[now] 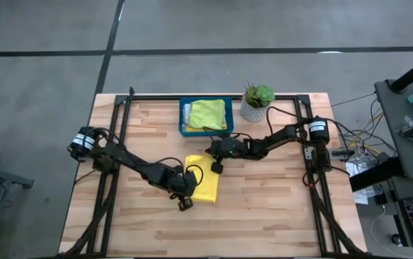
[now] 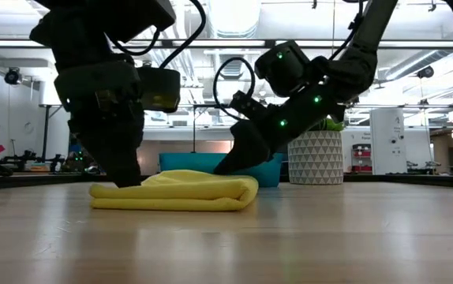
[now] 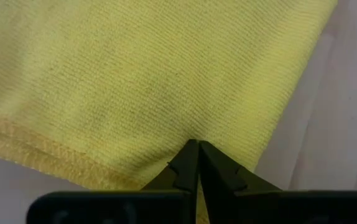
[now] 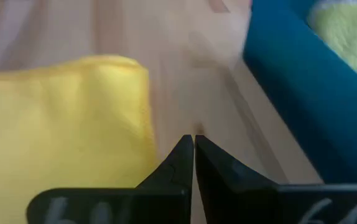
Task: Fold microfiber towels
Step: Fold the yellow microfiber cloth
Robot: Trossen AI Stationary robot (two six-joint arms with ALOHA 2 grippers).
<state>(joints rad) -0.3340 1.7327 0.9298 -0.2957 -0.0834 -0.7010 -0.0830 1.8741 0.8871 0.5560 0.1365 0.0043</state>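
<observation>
1. While the yellow towel (image 1: 203,180) lay folded at the centre of the high view on the wooden table (image 1: 278,208), both grippers were seen down at it.
2. The left gripper (image 3: 197,144) was seen clenched, its tips pressed onto the cloth at the towel's lower left edge in the high view; a pinch of fabric could not be confirmed.
3. The right gripper (image 4: 193,139) was seen clenched on nothing, over bare wood just beside the towel's upper right corner, between towel and teal tray (image 1: 185,129).
4. A lime green towel (image 1: 208,114) was seen inside the tray, upper centre of the high view; a potted plant (image 1: 257,102) stood just right of it.
5. Step judged: one fold done, the next grab or flattening pending.
6. Risk judged: the fold could be dragged open if the left tips were slid sideways while pressed down.
7. Risk judged: a grab by the right tips could miss the corner, since they sat off the cloth; the tray wall nearby could be knocked.
</observation>
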